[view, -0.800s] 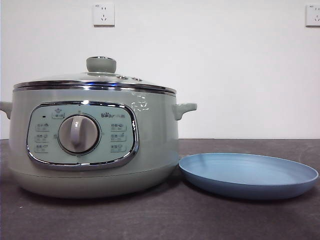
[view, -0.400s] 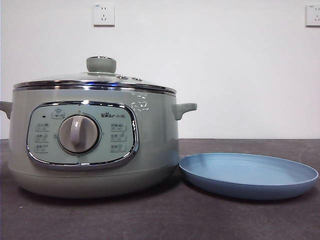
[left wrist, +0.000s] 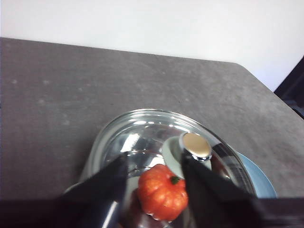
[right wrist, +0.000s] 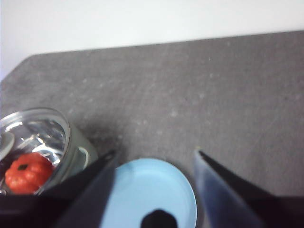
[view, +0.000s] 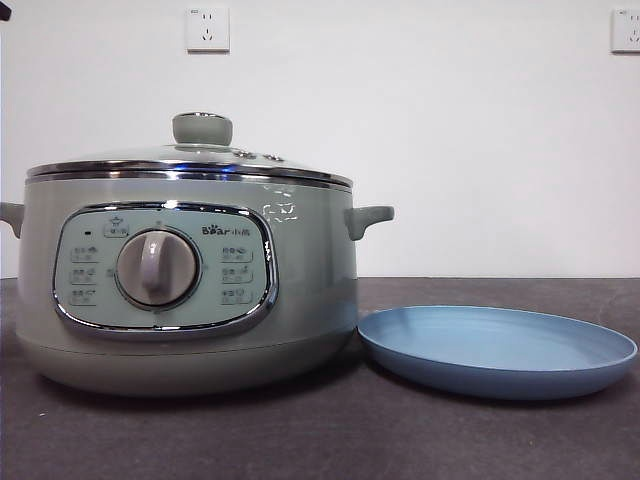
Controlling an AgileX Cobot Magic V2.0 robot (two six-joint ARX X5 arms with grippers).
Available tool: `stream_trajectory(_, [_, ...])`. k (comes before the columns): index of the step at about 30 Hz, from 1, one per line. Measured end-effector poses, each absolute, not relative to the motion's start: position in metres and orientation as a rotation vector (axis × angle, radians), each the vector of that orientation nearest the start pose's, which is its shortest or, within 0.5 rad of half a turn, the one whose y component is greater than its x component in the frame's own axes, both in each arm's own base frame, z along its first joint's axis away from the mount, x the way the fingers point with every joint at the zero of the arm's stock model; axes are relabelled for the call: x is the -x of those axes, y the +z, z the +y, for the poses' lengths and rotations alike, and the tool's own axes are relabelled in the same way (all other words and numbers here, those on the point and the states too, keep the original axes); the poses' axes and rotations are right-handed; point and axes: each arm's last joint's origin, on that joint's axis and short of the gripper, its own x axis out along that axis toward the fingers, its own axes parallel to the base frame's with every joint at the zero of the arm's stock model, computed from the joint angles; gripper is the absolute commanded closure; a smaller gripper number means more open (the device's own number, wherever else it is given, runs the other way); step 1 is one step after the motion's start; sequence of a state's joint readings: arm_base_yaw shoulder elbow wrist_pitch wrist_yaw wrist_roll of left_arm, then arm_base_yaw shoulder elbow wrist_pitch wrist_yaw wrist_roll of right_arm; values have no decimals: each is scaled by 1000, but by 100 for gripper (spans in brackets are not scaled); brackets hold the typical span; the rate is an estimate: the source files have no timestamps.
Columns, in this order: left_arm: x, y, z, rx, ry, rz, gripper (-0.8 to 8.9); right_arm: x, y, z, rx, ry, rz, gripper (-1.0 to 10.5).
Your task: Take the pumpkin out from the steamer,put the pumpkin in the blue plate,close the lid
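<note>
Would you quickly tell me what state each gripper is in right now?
Left gripper: open, holding nothing, above the round glass lid.
Right gripper: open, holding nothing, above the light-blue round plate.

A pale green steamer (view: 185, 290) stands on the dark table (view: 330, 440), filling the left half of the picture. Its glass lid (view: 190, 160) sits closed on the chrome rim, with a squat green knob (view: 202, 128) on top. The control panel (view: 163, 270) faces forward, framed in chrome, with a round dial (view: 157, 267) at its centre (small buttons flank it on both sides). Just beside the steamer, to its right, a shallow blue plate (view: 497, 351) lies flat on the table. Two wall sockets (view: 207, 28) show on the white wall behind. A small black tip (view: 5, 9) shows at the top left corner.
</note>
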State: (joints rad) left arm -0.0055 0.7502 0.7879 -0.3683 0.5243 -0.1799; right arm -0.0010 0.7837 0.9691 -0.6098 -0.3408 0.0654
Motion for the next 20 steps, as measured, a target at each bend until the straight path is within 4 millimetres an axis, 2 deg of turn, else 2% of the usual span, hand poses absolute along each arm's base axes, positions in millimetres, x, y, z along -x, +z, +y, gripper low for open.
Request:
stream_trajectory(4, [-163, 329, -21, 257, -528, 394, 458, -152, 352, 12, -135, 335, 463, 469])
stream_trajectory(10, [-179, 348, -39, 204, -574, 457, 459, -152, 351, 16, -130, 361, 467, 470])
stream_trajectory(15, [-195, 358, -62, 98, -587, 543, 460, -152, 351, 17, -128, 367, 467, 471])
stream_trajectory(20, [-211, 358, -89, 15, -611, 589, 463, -152, 351, 17, -128, 367, 467, 473])
